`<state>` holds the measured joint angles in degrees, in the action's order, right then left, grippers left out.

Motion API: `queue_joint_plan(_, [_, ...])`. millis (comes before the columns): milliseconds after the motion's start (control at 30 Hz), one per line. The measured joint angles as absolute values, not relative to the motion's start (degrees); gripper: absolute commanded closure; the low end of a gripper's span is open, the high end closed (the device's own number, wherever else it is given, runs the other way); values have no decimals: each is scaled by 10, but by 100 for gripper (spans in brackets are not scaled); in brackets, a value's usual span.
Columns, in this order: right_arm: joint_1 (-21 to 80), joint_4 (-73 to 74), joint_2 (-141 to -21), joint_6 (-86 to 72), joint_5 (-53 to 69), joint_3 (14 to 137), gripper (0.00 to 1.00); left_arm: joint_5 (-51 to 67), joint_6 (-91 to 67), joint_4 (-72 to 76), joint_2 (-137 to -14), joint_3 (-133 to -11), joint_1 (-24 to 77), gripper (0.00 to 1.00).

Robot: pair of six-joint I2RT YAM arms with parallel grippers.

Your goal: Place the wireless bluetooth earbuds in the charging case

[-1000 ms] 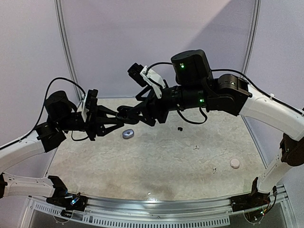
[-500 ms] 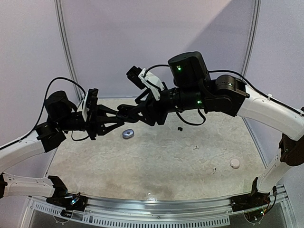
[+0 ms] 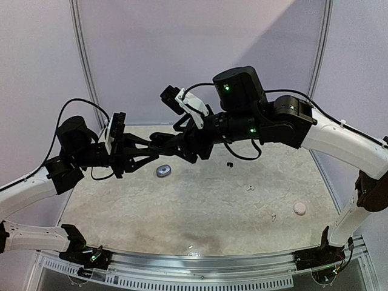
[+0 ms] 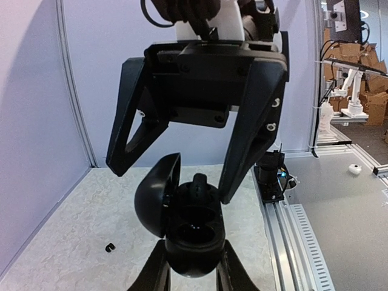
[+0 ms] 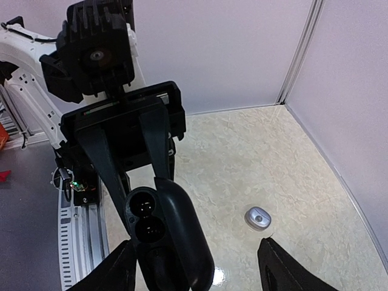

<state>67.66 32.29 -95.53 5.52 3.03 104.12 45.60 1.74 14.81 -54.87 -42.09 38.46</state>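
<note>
A glossy black pebble-shaped charging case (image 4: 194, 242), black inside and out; tiny black earbud (image 3: 230, 163) and tiny white earbud (image 3: 250, 188) on cream tabletop with faint beige marbling (image 3: 200, 212); silvery grey oval case (image 3: 163, 171) with bluish sheen; plain white round case (image 3: 300, 208); right arm (image 3: 339, 138) white-shelled with black joints and green indicator lights (image 3: 227, 86); pale lilac wall panels (image 3: 139, 54) framed in grey.

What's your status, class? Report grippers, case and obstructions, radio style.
Left gripper shut on black charging case, lid open, airborne. Right gripper open, facing the case. Black earbud loose on table. Nothing in the way.
</note>
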Motion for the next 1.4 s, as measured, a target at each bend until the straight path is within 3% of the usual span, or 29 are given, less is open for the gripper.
queue_joint_plan(333, [677, 304, -946, 64, 33, 1045, 32, 455, 15, 149, -549, -421, 385, 100])
queue_joint_plan(667, [662, 291, -942, 38, 18, 1046, 28, 394, -34, 152, -544, -419, 385, 100])
queue_joint_plan(800, [609, 254, -908, -32, 1, 1023, 29, 351, -58, 154, -534, -408, 385, 100])
queue_joint_plan(900, [535, 229, -857, -115, -37, 976, 37, 316, -72, 153, -529, -399, 385, 100])
queue_joint_plan(1033, [460, 253, -834, -216, -115, 957, 41, 283, -85, 151, -526, -391, 385, 100])
queue_joint_plan(1200, [402, 335, -891, -324, -173, 960, 41, 263, -94, 151, -519, -384, 385, 100])
queue_joint_plan(1400, [356, 424, -1057, -395, -173, 975, 44, 254, -97, 151, -510, -376, 385, 100])
